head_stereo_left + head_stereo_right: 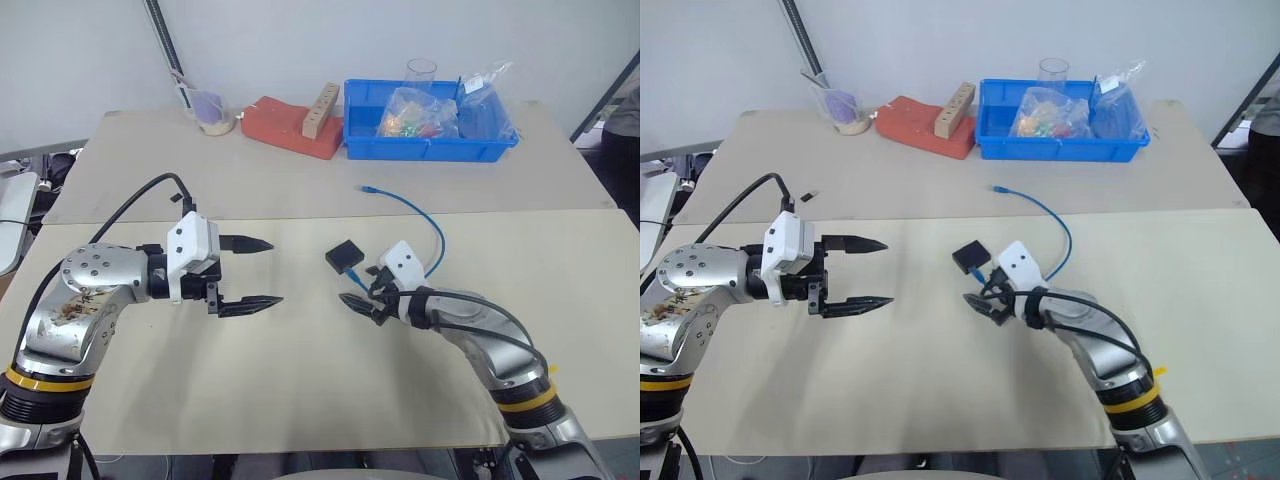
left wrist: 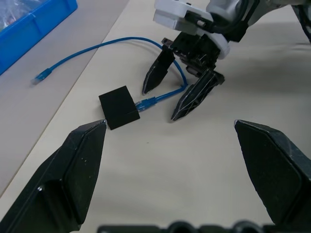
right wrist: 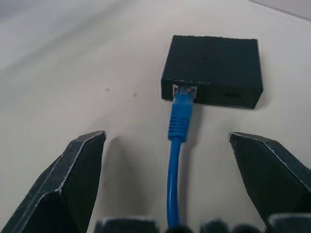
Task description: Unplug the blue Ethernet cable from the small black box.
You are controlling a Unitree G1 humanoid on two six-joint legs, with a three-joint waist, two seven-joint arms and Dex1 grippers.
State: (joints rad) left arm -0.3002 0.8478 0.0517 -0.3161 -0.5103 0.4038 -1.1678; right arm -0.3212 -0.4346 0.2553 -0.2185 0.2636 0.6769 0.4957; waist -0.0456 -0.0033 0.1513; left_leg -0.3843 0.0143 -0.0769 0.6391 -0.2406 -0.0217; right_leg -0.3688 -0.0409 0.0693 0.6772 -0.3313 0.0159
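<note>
The small black box [image 1: 344, 256] lies flat on the tabletop [image 1: 300, 380], near the middle; the blue Ethernet cable [image 1: 425, 222] is plugged into its side, and the cord runs back between the two fingers of the right tool [image 1: 362, 289], then loops away to a loose plug farther off. The right tool is spread wide just beside the box and holds nothing; the left tool [image 1: 258, 272] is wide too, over the bare tabletop to the left, well apart from the box. A blue bin [image 1: 420, 150] sits at the far side.
</note>
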